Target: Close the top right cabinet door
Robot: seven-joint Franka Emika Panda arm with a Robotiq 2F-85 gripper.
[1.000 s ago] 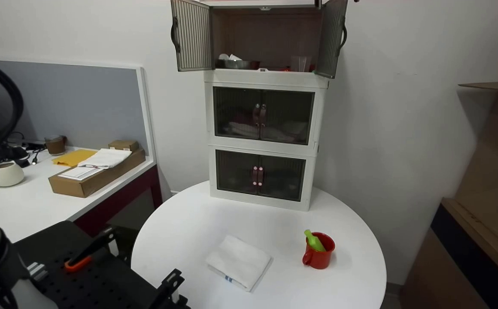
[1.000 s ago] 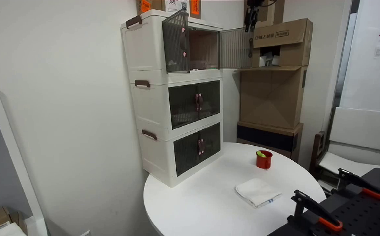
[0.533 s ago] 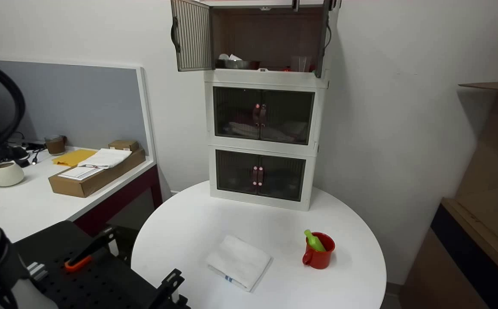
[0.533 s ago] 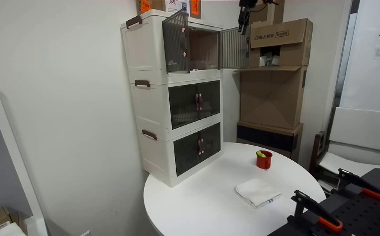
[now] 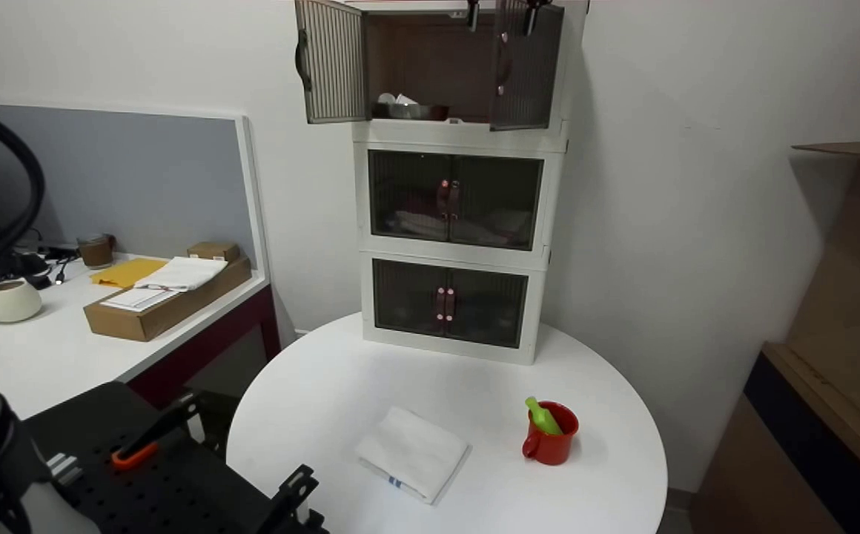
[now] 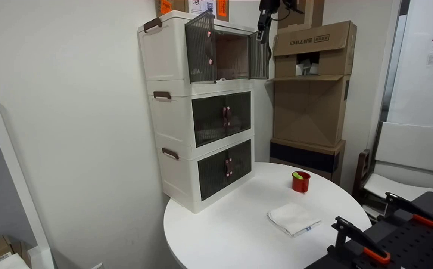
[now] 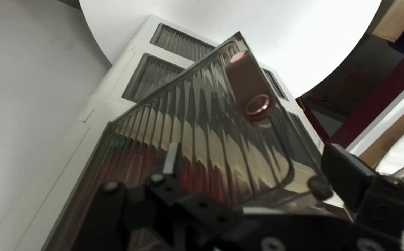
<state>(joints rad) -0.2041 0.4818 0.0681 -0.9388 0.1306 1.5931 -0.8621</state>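
Note:
The top right cabinet door [image 5: 534, 81] is smoky grey-brown and ribbed, and stands partly open on its right-edge hinge. It also shows in an exterior view [image 6: 257, 59] and fills the middle of the wrist view [image 7: 202, 115], with its brown handle [image 7: 245, 80] uppermost. My gripper [image 5: 503, 18] is open, with its fingers wide apart and nothing between them gripped. One finger is at the door's outer face, near the top; the other is past its free edge. Contact cannot be told for sure. The gripper also shows in an exterior view [image 6: 262, 35] and the wrist view [image 7: 254, 164].
The matching left door [image 5: 333, 63] stands wide open on the white cabinet [image 5: 460, 132]. A steel bowl [image 5: 409, 111] sits inside the top tier. Cardboard boxes [image 6: 306, 112] stand beside the cabinet. A red mug [image 5: 548, 445] and a white cloth [image 5: 413, 454] are on the round table [image 5: 311, 400].
The top right door has swung from wide open toward the cabinet opening, now showing its outer face in an exterior view. My gripper has moved left with it in both exterior views.

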